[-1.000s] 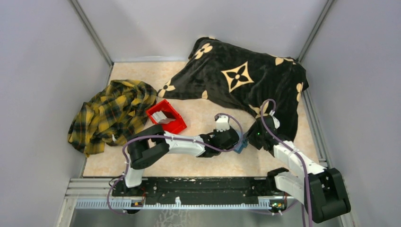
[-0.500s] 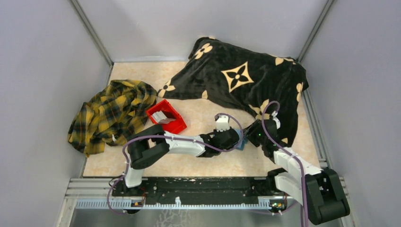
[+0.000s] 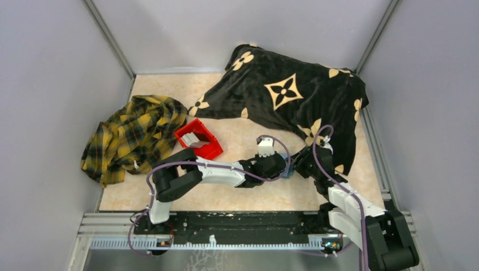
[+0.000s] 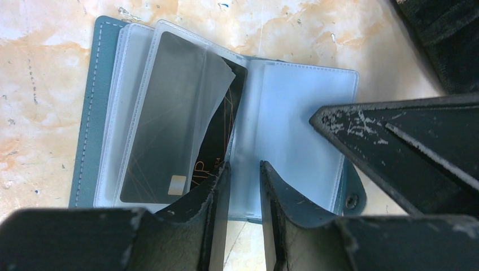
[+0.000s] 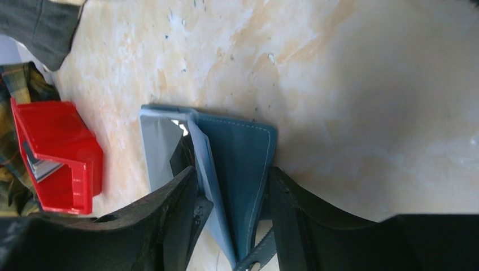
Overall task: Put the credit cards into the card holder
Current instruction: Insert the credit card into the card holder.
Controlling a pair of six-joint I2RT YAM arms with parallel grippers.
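holder: open on table, centre front, between both grippers; spine running away from left gripper.
card: dark, on holder's left half, partly under clear sleeve; spine-side edge bare; long axis near parallel to spine, slightly skewed.
left gripper: over holder's near edge at spine; jaws a narrow slit apart; one finger at card's near corner; pinching or not, cannot tell.
right gripper: straddling right cover; clamped or merely around it, cannot tell.
key relation: card just beside left gripper's tips, on side away from right gripper; nearer arm, left.
coming move (judged): sideways push away from spine, square to long axis.
spare cards: in red bin, well apart.
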